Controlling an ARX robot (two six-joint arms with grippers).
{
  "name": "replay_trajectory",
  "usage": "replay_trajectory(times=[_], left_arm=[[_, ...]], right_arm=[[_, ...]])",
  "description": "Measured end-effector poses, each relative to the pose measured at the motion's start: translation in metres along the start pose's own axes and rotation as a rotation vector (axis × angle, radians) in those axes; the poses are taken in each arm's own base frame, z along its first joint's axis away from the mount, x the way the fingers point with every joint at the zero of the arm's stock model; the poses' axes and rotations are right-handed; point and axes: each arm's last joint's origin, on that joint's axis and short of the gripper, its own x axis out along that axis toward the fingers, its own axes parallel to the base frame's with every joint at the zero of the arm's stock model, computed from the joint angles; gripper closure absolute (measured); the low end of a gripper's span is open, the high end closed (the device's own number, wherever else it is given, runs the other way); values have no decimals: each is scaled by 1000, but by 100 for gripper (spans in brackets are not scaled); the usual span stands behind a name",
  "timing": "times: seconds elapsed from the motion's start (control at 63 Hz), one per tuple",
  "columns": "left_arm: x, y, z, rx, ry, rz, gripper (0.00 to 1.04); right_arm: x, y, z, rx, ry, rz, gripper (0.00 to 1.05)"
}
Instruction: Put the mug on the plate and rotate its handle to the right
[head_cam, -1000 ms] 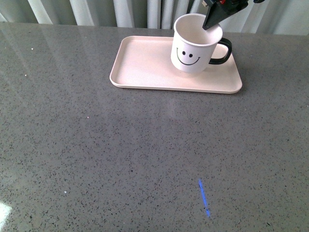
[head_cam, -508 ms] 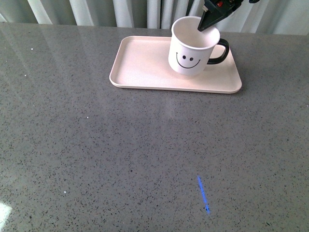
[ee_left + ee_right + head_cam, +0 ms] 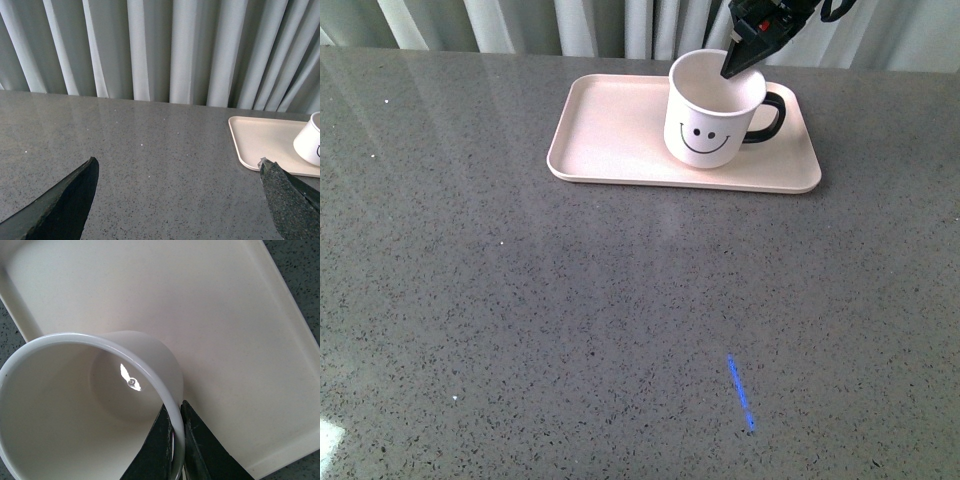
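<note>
Slid leftward since a second ago, the mug (image 3: pixel 713 115) now appears to rest on the plate (image 3: pixel 610 130), handle (image 3: pixel 767 117) near 3 o'clock. The right claw (image 3: pixel 175 409) pinches its rim; the left claw (image 3: pixel 177 161) hangs spread, apart. Releasing seems all that remains.

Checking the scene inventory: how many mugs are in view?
1. The white smiley-face mug is on the right half of the pink-beige tray, its rim pinched by the right gripper. None seems hidden.
</note>
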Motion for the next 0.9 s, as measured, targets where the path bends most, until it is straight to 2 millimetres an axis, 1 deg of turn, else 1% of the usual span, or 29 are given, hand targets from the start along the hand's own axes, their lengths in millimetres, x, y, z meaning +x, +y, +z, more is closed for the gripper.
replay_trajectory(times=[0.476, 0.698, 0.905], left_arm=[[0, 0, 0, 0, 0, 0, 9], [0, 0, 0, 0, 0, 0, 9], [0, 0, 0, 0, 0, 0, 9]], right_arm=[[2, 3, 1, -22, 17, -1, 103], [10, 6, 1, -34, 31, 7, 103], [11, 6, 1, -38, 37, 3, 103]])
